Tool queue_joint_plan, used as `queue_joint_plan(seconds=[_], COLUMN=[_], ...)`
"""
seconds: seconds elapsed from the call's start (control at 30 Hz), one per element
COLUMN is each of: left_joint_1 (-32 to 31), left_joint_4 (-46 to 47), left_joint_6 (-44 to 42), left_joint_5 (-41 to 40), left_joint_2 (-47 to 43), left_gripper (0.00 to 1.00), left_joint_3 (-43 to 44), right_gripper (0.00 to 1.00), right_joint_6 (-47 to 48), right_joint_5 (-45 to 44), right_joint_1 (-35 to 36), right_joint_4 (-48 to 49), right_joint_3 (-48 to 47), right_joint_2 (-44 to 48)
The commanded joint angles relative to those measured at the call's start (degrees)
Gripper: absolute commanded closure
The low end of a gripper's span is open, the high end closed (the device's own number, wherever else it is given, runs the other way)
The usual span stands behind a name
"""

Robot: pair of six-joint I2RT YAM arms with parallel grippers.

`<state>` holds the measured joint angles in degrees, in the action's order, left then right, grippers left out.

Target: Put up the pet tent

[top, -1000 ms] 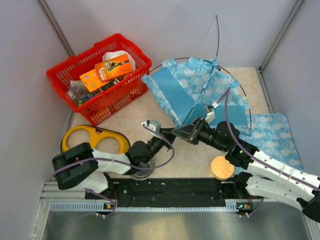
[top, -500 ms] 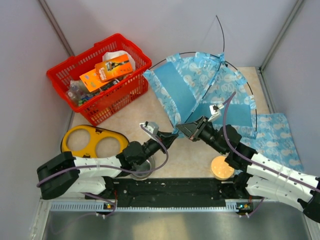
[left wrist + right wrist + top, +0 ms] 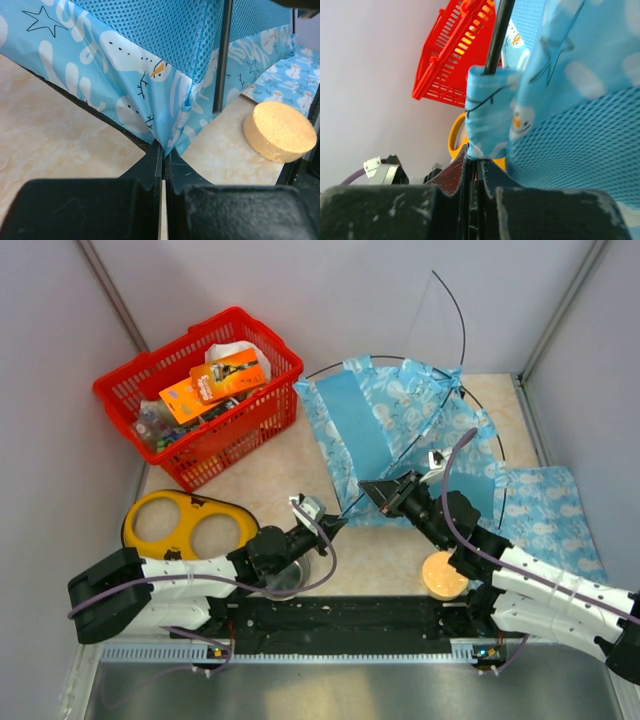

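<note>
While the left gripper (image 3: 335, 523) pinches one cloth corner and the right gripper (image 3: 372, 490) pinches the pole pocket next to it, the pet tent (image 3: 400, 430) sags half up beside the red basket (image 3: 200, 390). One pole (image 3: 455, 310) pokes up loose. The job looks about half done.

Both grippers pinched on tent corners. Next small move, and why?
Probably draw the left gripper and right gripper slightly apart. Both jaws are shut on fabric corners of the pet tent, close together; the fabric sags, and one pole sticks up loose behind.
</note>
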<state>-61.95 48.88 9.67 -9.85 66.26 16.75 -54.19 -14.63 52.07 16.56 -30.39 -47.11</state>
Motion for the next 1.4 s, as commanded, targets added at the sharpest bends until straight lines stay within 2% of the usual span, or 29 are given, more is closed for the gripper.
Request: queue_joint_plan(seconds=[0.0, 0.43, 0.77, 1.27, 1.37], left_joint_1=[-0.36, -0.36, -0.62, -1.5, -1.5], left_joint_4=[-1.25, -1.77, -2.92, -2.57, -2.57], left_joint_6=[-3.6, -3.43, -4.4, -4.66, -4.66], left_joint_5=[1.5, 1.32, 0.62, 0.09, -0.08], left_joint_2=[-1.92, -3.86, -3.16, -1.31, -1.48], left_gripper=[1.0, 1.0, 1.0, 1.0, 1.0], left_joint_3=[-3.48, -4.45, -4.27, -3.48, -3.39], right_gripper=[1.0, 1.0, 1.0, 1.0, 1.0], right_joint_6=[4.62, 4.89, 2.25, -1.0, -0.74], right_joint_5=[-14.28, -15.07, -15.77, -19.11, -20.34], right_joint_1=[-1.36, -1.27, -1.36, -1.36, -1.27], right_joint_4=[4.98, 3.48, 10.07, 9.46, 6.83], right_joint_3=[-1.69, -1.25, 0.33, 0.77, -0.02], right_joint_2=[-0.08, -1.66, -0.35, 0.18, -0.34])
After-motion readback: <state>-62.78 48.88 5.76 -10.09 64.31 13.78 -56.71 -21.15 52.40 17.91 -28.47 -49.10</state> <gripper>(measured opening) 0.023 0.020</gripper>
